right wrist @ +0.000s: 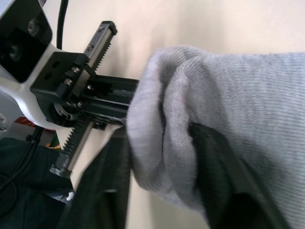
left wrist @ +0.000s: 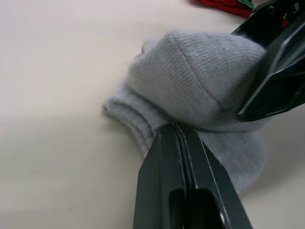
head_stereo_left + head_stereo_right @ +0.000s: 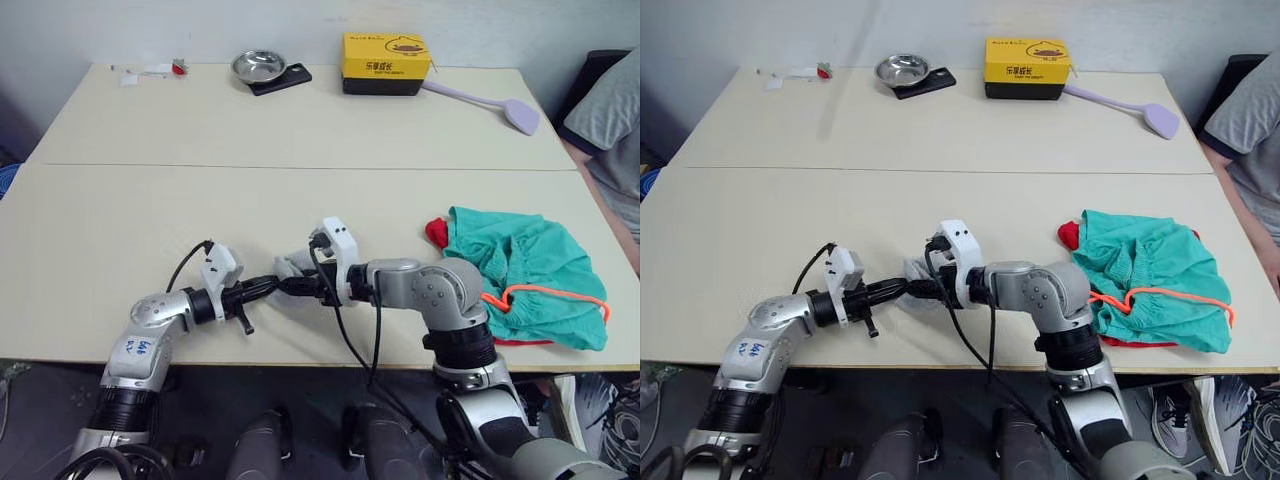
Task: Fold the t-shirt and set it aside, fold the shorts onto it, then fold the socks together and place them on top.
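You have bare table [image 3: 200, 210] across the frame's centre and left; the shorts [image 3: 530, 270] fill the right edge, and a yellow box [image 3: 386, 62] and metal bowl [image 3: 259, 66] line the top.

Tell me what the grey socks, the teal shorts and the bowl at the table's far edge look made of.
Socks: soft knit, likely cotton blend; ribbed stitch rows show.
Shorts: thin woven cloth, matte, crumpled into soft folds.
Bowl: metal, probably stainless steel; shiny, reflective inside.
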Available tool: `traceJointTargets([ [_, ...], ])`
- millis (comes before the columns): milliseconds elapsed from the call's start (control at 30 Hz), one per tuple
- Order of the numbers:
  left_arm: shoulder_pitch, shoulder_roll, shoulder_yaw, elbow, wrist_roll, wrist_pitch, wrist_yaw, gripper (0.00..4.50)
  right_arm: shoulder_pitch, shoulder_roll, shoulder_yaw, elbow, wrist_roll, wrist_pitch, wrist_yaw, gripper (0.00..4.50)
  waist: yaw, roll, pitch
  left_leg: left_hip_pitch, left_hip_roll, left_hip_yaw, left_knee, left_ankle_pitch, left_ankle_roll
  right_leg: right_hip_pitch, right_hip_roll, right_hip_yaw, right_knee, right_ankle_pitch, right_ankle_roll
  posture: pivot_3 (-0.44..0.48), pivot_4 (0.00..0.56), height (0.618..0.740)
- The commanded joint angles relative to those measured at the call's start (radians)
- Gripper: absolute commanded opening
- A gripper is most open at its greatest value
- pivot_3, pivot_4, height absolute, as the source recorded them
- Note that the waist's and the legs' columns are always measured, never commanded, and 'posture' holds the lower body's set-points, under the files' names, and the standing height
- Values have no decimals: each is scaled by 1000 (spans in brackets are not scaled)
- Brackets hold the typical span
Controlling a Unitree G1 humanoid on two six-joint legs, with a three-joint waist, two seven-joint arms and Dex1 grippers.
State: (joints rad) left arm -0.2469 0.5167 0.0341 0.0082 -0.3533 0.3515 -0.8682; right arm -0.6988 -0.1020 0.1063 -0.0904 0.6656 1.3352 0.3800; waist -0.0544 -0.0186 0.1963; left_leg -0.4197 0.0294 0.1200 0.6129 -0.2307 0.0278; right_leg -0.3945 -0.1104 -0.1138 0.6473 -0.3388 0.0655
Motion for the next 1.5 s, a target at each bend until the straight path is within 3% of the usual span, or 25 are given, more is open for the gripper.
traceJointTargets([
  [33, 38, 74, 74, -65, -108, 122, -65, 0, -28, -66, 3, -32, 70, 1, 143, 3191, -1, 0, 0, 0, 0, 0, 0, 0, 0, 0, 0, 0, 0, 0, 0, 0, 150, 740],
  [167, 51, 203, 125, -82, -133, 183, -113, 0, -45, -151, -18, -42, 143, -34, 309, 4477, 1, 0, 1, -2, 0, 0, -1, 0, 0, -2, 0, 0, -1, 0, 0, 0, 150, 740],
  [367, 16, 263, 191, -80, -191, 235, -136, 0, -21, -273, -62, -46, 175, -138, 480, 4477, 8, 0, 1, -2, -1, 0, -1, -1, 1, -1, -1, 0, -3, 0, 0, 0, 150, 740],
  [467, -51, 225, 204, -127, -281, 305, -121, 0, 23, -297, -75, -36, 110, -305, 525, 3856, 22, 0, 1, -2, -1, 0, -1, -1, 1, -1, -1, -1, -4, 0, 0, 0, 150, 740],
  [567, -125, 155, 168, -161, -320, 333, -86, 0, 67, -292, -16, -20, -32, -538, 537, 2821, 28, -1, 2, -3, -1, 0, 0, -1, 0, -1, -1, -1, -3, 0, 0, 0, 150, 740],
  [700, -179, 59, 65, -171, -269, 314, -39, 0, 114, -274, 64, 17, -191, -783, 544, 1372, 26, -1, 2, -2, -2, 1, 1, 0, -1, 0, -1, -1, -3, 1, 2, 0, 150, 740],
  [833, -167, 16, -36, -132, -160, 236, -12, 0, 134, -231, 92, 61, -255, -873, 514, 60, 20, -2, 2, -2, -1, 3, 1, 3, -5, -1, 1, 1, -3, 1, 2, 0, 150, 740],
  [1067, -146, 21, -92, 5, -2, 108, 23, 0, 161, -176, 150, 119, -345, -952, 493, 60, 27, -2, 2, -1, 1, 1, 1, 5, -7, -1, 2, 1, -1, 2, 0, 0, 150, 740],
  [1367, -36, 24, -118, 29, 44, 75, 23, 0, 176, -134, 141, 264, -434, -998, 404, 60, 25, -3, 2, 4, 0, 1, 1, 5, -7, 3, 1, 1, -1, 2, 0, 0, 150, 740],
  [1500, -31, -28, -78, 32, -7, 113, 66, 0, 193, -113, 50, 253, -331, -952, 412, 60, 26, -2, 2, 13, 1, 1, -1, -3, -7, 12, 1, 1, -3, 2, 0, 0, 150, 740],
])
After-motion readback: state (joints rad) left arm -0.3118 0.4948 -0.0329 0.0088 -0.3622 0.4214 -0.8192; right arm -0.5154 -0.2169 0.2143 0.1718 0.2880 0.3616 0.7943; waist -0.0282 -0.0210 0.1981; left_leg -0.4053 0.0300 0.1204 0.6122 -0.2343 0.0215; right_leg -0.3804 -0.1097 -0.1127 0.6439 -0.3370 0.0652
